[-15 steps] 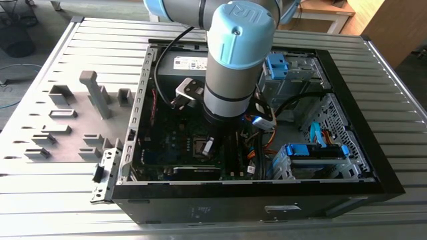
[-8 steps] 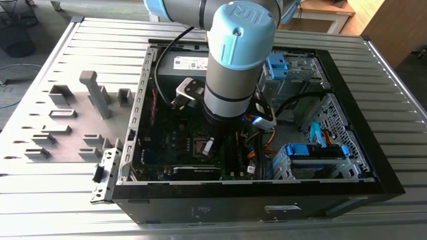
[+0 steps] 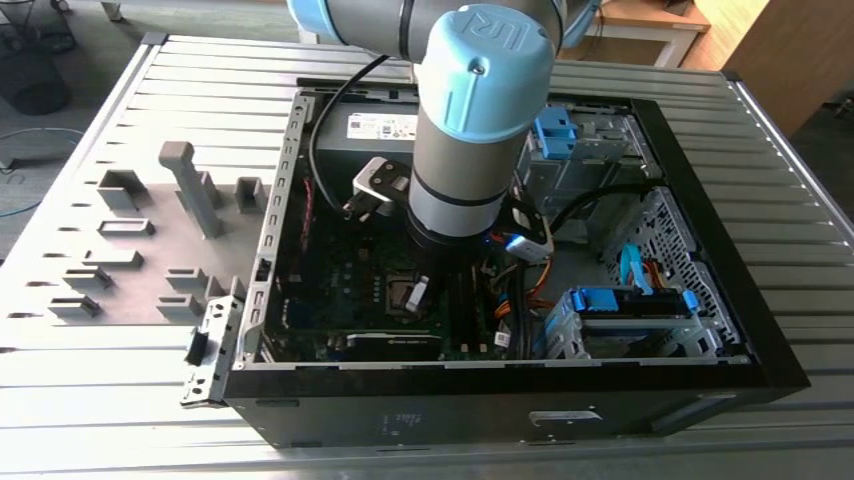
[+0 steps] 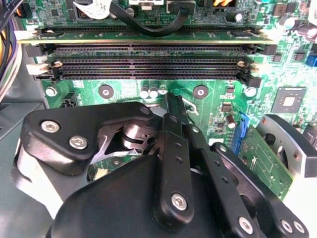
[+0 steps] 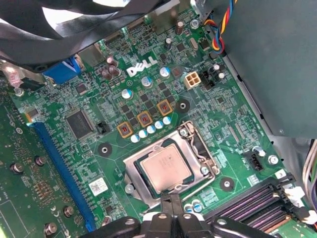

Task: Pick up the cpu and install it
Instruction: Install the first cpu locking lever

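Silvery chip (image 5: 164, 168) sits flat in its socket (image 5: 195, 146) on the green board (image 5: 99, 148); the gripper (image 5: 173, 199), fingers pressed together, holds nothing, tips at the chip's edge.

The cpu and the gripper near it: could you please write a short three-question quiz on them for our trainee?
1. True or false: the cpu lies flat in the motherboard's socket.
2. In the first wrist view, the tip of the gripper is nearest to: A) the cpu's edge; B) the coloured fan wires; C) the white four-pin connector.
3. In the first wrist view, what colour is the long slot beside the socket?

Key: 1 true; 2 A; 3 blue.
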`<state>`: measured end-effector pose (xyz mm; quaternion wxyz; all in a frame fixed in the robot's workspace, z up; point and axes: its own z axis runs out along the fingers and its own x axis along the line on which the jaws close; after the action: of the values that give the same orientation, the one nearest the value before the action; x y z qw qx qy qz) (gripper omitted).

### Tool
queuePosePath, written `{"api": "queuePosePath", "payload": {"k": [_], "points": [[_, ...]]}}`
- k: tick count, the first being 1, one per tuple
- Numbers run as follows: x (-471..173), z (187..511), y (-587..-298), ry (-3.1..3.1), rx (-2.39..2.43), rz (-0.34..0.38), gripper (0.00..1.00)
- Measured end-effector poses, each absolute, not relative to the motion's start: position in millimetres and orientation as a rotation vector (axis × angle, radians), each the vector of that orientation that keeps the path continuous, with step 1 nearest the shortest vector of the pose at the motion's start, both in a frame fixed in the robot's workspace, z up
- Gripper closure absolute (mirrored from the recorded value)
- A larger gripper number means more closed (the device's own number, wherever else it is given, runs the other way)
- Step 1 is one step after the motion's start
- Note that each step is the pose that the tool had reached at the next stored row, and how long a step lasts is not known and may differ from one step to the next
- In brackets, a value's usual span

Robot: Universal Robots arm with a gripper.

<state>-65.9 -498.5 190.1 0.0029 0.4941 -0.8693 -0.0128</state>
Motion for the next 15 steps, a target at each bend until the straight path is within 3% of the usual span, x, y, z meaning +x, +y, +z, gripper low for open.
{"api": "queuePosePath", "payload": {"k": [15], "points": [[-63.8,190.0,-498.7,-2.725,1.549,-0.041,0.89]]}}
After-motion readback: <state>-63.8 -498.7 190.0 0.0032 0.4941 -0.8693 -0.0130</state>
